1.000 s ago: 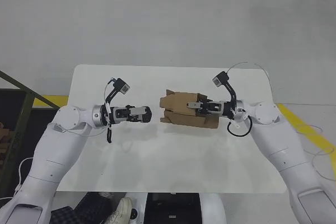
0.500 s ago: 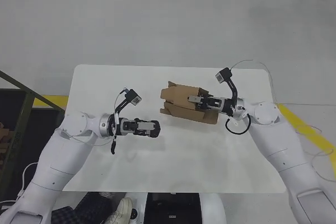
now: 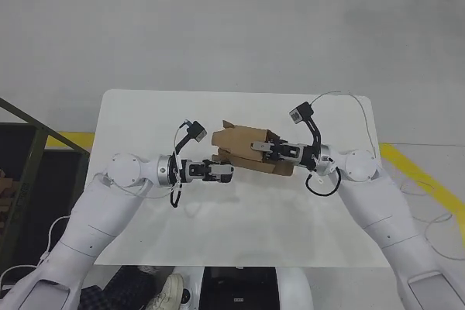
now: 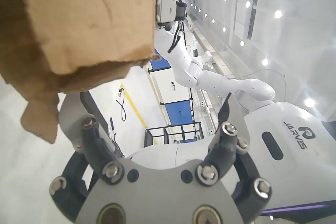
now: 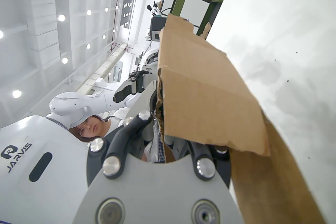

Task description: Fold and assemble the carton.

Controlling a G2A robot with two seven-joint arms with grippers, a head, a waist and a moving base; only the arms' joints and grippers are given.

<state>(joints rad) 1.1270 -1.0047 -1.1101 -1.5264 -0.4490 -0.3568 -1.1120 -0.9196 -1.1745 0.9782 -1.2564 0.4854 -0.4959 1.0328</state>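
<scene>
The brown carton (image 3: 240,143) is held part-folded above the white table (image 3: 139,116), just toward 12 o'clock of its centre, with loose flaps at its 9 o'clock end; the right gripper (image 3: 265,146) comes in from 3 o'clock, clenched on a carton wall; the left gripper (image 3: 226,172) sits at the carton's 7 o'clock corner, fingers spread, holding nothing, just beside a ragged flap; whether they touch, I cannot tell.

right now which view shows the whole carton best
Top view: the carton shows whole, with the right gripper gripping it and the left gripper at its end. The left wrist view shows one ragged corner, the right wrist view one side panel close up.
</scene>
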